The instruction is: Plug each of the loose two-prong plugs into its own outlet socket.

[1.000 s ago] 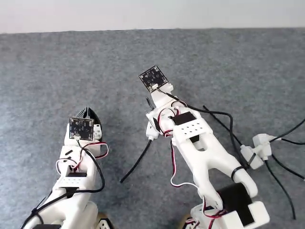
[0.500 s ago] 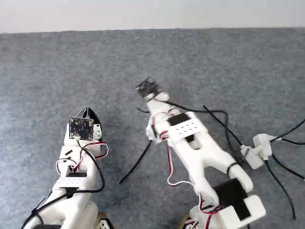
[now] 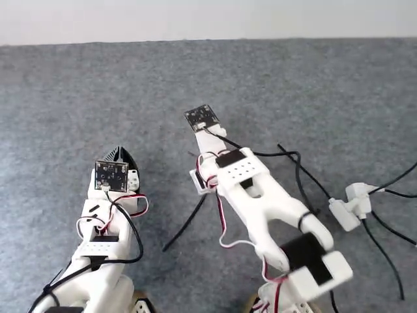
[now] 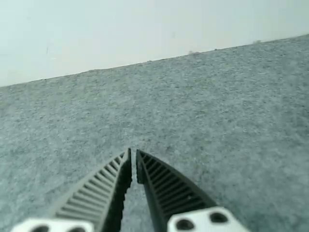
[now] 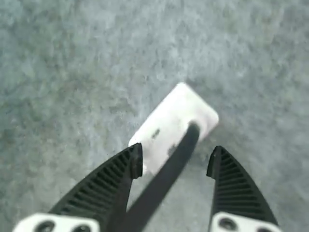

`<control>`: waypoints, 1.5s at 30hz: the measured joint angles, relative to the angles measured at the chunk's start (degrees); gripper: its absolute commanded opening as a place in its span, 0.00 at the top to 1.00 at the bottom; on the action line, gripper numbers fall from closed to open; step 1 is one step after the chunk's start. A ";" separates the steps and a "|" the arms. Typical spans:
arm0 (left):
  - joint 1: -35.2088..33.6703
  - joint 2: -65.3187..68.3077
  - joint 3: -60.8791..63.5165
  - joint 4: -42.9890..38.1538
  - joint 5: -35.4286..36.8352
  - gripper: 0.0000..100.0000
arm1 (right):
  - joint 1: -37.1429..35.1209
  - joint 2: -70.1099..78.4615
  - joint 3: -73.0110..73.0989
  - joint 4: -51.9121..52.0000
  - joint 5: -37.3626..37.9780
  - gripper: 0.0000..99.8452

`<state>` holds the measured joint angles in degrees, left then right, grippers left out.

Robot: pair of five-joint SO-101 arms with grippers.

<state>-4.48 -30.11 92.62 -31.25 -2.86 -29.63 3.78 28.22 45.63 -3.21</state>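
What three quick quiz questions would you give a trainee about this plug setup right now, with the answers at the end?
1. True or false: the left gripper is open.
2. Multiple choice: what lies on the table under the open right gripper?
A. a white plug on a cord
B. a red cup
C. a screwdriver
3. Fill in the blank: that cord's colour is ____.

Key: 1 false, its fingers are closed together; 2 A; 3 black.
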 measured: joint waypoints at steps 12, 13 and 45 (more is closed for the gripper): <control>0.00 0.00 0.00 0.00 0.00 0.98 | -1.58 18.99 -21.71 10.02 -0.44 0.77; 0.00 0.00 0.00 0.00 0.00 0.98 | -1.58 19.60 -22.86 10.99 -0.44 0.79; -0.09 0.00 0.00 0.00 0.00 0.98 | 37.36 -33.58 2.73 23.47 12.31 0.99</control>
<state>-4.57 -30.11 92.62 -31.25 -2.86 7.74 -29.80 30.95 69.10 9.10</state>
